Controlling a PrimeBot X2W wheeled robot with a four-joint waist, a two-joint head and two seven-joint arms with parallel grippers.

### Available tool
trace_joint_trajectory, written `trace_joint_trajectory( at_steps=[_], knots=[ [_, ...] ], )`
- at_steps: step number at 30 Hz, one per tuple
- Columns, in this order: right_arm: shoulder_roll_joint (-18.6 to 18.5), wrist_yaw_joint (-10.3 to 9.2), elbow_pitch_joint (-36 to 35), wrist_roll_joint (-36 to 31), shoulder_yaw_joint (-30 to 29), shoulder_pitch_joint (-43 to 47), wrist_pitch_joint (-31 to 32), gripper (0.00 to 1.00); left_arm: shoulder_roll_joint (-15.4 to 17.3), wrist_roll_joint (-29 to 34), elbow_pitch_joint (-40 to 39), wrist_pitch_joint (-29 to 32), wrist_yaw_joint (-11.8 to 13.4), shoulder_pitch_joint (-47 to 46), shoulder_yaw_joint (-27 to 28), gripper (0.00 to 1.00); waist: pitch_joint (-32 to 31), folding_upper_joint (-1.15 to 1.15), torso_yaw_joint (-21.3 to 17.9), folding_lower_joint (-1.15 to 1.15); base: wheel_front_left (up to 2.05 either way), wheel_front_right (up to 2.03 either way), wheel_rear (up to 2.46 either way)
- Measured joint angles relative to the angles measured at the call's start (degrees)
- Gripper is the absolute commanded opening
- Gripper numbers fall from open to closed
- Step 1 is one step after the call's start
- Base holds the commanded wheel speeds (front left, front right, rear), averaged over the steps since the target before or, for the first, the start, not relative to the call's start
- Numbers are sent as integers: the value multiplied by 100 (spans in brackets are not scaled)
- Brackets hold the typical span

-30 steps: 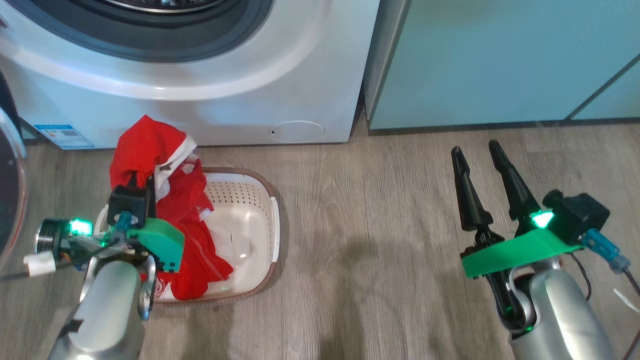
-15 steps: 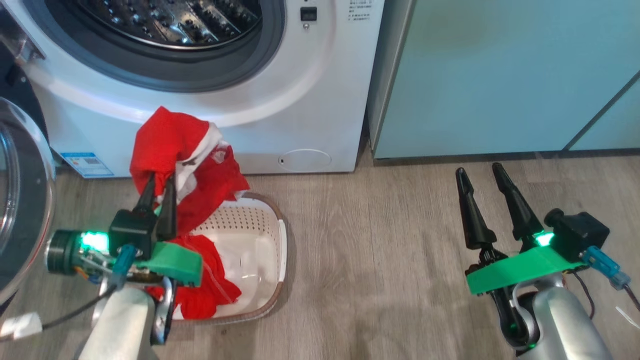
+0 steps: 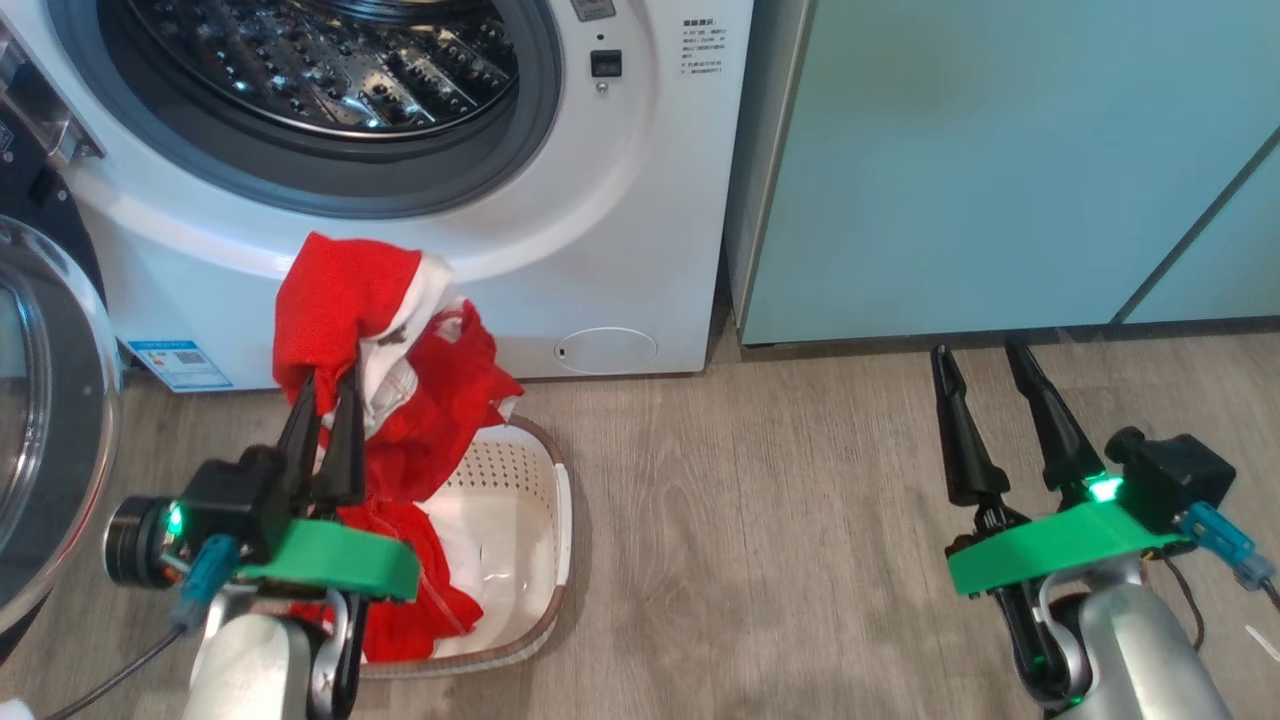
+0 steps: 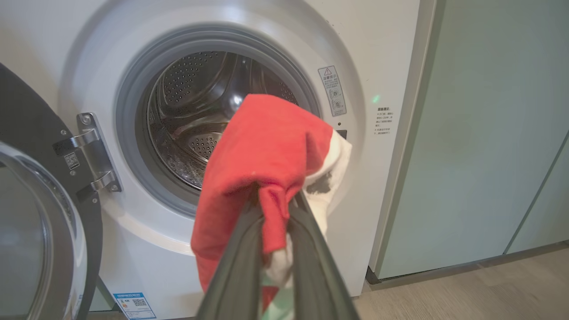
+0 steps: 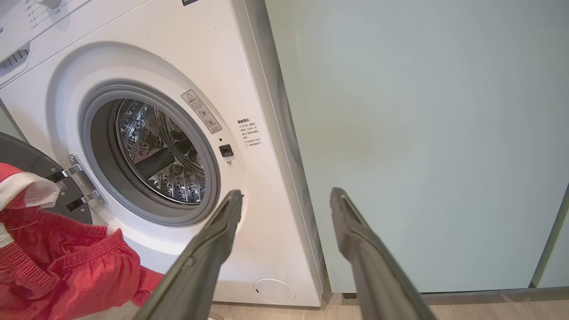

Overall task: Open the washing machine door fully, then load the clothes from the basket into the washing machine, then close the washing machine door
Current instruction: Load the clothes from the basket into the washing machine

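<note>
1. Red fabric, the clothes (image 3: 340, 300), hung from the left gripper (image 3: 328, 385), whose two dark fingers were pinched narrowly on a fold with a white part bunched beside them.
2. Compared with a second earlier, the head camera had tilted up, so more of the drum (image 3: 330, 60) showed. Against the washing machine (image 3: 640, 250) itself, though, the top of the garment had risen, from near the bottom of the front panel to just under the grey seal (image 3: 300, 195).
3. The lower end of the garment still trailed into the basket (image 3: 560, 480), whose cream floor lay largely bare to its right.
4. In the left wrist view the red bundle sat directly before the open mouth, slightly right of centre. By my reading, the lift out of the basket was nearly done and the carry into the drum was the step in hand.
5. The washing machine door (image 3: 50, 430) stood swung wide at the left on its hinge (image 4: 93, 155), clear of the opening, so the first part of the task looked finished.
6. The right gripper (image 3: 978, 350) hovered well apart over the floor, its fingers spread and holding nothing, much as in the earlier pictures.
7. The floor (image 3: 760, 520) was grey-brown wood-look planking. The basket rested on it just in front of the washer, near the blue label sticker (image 3: 180, 363) and the round cap (image 3: 605, 350).
8. Pale teal cabinets (image 3: 950, 170) stood close beside the washer's right side.
</note>
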Motion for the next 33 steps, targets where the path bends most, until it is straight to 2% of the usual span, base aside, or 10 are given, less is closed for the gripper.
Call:
trace_joint_trajectory(
  at_steps=[5, 11, 23, 29, 33],
  knots=[
    [0, 0, -4, 0, -44, 62, 0, 100, -132, -96, 2, 0, -294, 115, 225, 0, -17, 0, -11, 0, 0, 0, 0],
    [1, 0, -4, 0, -54, 92, 0, 100, -196, -96, 145, 0, -497, 115, 335, 0, -9, 0, -25, 0, 0, 0, 0],
    [2, 0, -22, 0, -55, 92, 0, 100, -209, -159, 212, 0, -547, 114, 377, 0, 27, 0, -58, 0, 0, 0, 0],
    [3, 0, -94, 0, -55, 82, 0, 100, -219, -265, 135, 0, -560, -19, 502, 0, 286, 0, -115, 0, 0, 0, 0],
    [5, 0, -142, 0, -53, 61, 0, 100, -226, -155, 113, 0, -658, -457, 694, 0, 557, 0, -167, 0, 0, 0, 0]
  ],
)
